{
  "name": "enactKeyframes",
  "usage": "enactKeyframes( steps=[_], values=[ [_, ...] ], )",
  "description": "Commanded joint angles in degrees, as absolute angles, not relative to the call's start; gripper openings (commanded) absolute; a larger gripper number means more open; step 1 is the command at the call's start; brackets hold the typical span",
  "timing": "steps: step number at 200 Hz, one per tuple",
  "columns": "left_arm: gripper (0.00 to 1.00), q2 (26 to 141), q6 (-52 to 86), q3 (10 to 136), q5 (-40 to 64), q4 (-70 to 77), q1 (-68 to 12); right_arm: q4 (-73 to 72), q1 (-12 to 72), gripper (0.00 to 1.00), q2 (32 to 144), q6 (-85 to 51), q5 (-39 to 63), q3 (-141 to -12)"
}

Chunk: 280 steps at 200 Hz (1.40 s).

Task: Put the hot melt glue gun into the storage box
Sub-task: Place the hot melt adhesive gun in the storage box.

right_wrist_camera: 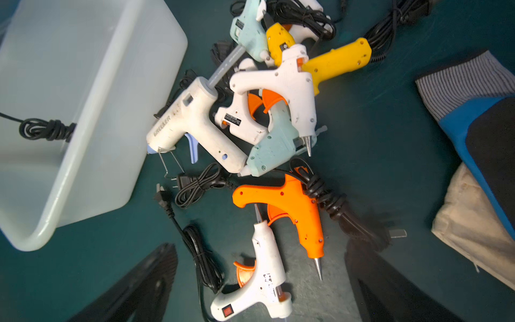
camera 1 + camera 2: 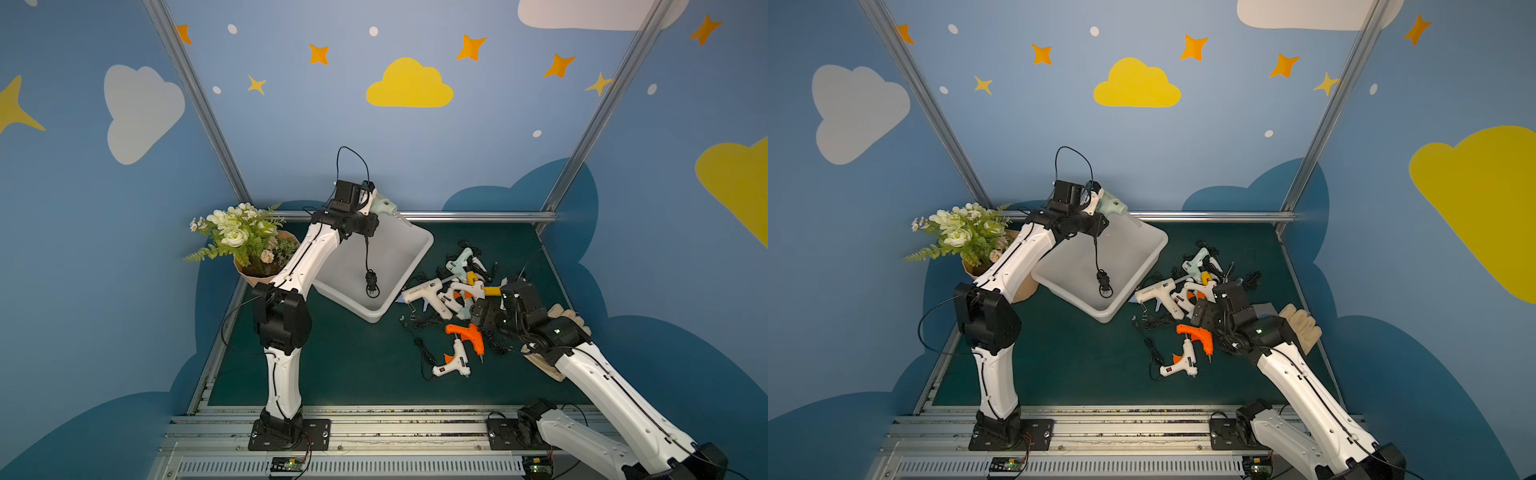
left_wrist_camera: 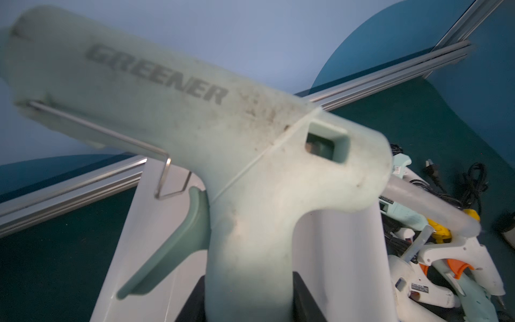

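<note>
Two claws at work: the left claw [image 3: 248, 298] grips a pale green glue gun [image 2: 384, 206] by its handle over the far corner of the white storage box [image 2: 417, 253], its coiled cord [image 2: 371, 283] dangling inside. The right claw [image 1: 262, 284], spread wide and empty, hovers over a heap of glue guns [image 2: 449, 291] on the green worktop [image 2: 332, 365] beside the box.

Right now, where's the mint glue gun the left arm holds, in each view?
Top view: mint glue gun, over the storage box far corner.
Top view: same place.
Left wrist: fills the frame.
Right wrist: not in it; only its cord bundle, hanging into the box.
Shared landmark: the storage box, in all four.
</note>
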<state>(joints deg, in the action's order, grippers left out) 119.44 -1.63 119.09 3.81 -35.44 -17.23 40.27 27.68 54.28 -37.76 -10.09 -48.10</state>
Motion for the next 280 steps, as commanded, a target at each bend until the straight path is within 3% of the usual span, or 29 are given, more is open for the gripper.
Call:
enactKeyframes(
  steps=[1, 59, 133, 206, 262, 280],
  values=[
    [0.03, 122.39, -2.01, 124.94, 1.21, -37.01, -18.68, 42.19, 27.05, 0.98, 55.05, -39.21, -9.77, -46.36],
    [0.03, 134.73, -0.29, 137.52, -0.09, -44.57, -20.21, 42.14, 26.04, 0.98, 58.48, -42.06, -7.76, -43.46],
    [0.03, 144.9, 4.39, 144.25, 4.19, -48.69, -19.42, 42.72, 24.22, 0.98, 62.12, -45.44, -7.38, -42.37],
    [0.04, 151.25, 4.61, 149.33, 4.83, -48.69, -18.9, 50.07, 22.23, 0.98, 73.64, -44.78, -8.45, -51.23],
    [0.16, 154.13, 3.38, 149.85, 6.17, -47.46, -18.68, 49.58, 20.93, 0.98, 80.13, -42.06, -3.81, -53.35],
    [0.29, 154.28, 3.4, 149.85, 6.48, -47.33, -18.68, 49.57, 20.94, 0.98, 80.5, -41.0, -3.53, -53.46]
  ],
)
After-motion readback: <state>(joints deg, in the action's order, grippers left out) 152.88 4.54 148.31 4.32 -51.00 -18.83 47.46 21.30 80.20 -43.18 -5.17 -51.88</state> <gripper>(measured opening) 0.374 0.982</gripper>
